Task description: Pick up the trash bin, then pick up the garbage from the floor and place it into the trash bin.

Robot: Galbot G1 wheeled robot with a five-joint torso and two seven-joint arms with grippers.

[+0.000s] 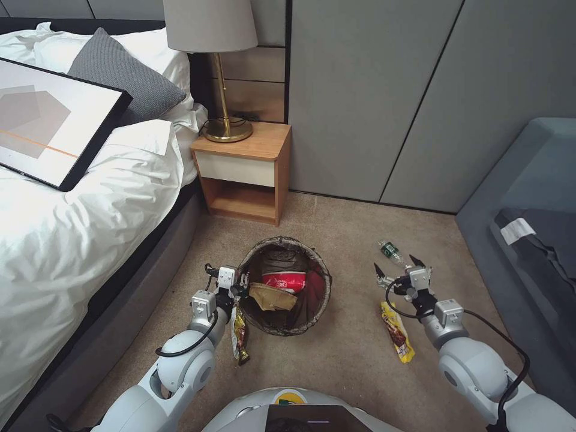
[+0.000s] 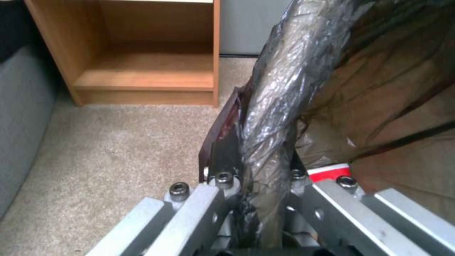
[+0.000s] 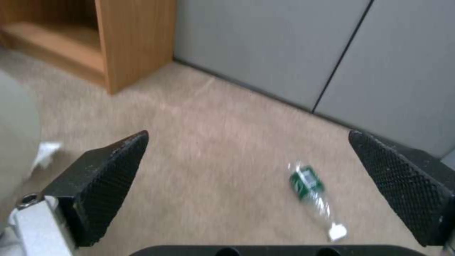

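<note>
Beige-brown carpet is covering the floor (image 1: 336, 366) of a bedroom, with a white-sheeted bed (image 1: 72, 240) running along my left, a wooden nightstand (image 1: 243, 171) carrying a brass lamp (image 1: 223, 72) ahead, and grey wall panels (image 1: 420, 96) behind. Starting at my left gripper (image 1: 241, 287), its fingers are pressing together on the near-left rim of the trash bin (image 1: 285, 287), pinching the dark bag liner (image 2: 279, 92) folded over that edge; in the left wrist view the crinkled plastic is sitting squeezed between the two metal fingers (image 2: 223, 156). Inside the bin I am seeing a crushed red-and-white paper cup (image 1: 283, 281) and a crumpled brown paper bag (image 1: 273, 297) lying on top of each other. Just beside the left gripper, outside the bin wall, a dark snack wrapper (image 1: 240, 336) is showing; whether it is hanging or lying on the carpet I cannot tell. Moving outward to my right gripper (image 1: 398, 269), its black textured fingers (image 3: 109, 177) are standing spread wide apart and holding nothing, hovering over bare carpet to the right of the bin. Just beyond it, toward the wall, a clear green-labelled bottle (image 1: 390, 251) is lying on its side on the floor, appearing between the open fingers in the right wrist view. Nearer to me, beside the right forearm, a yellow snack wrapper (image 1: 397, 332) is lying flat on the carpet. A grey upholstered seat (image 1: 528, 198) is filling the far right.
</note>
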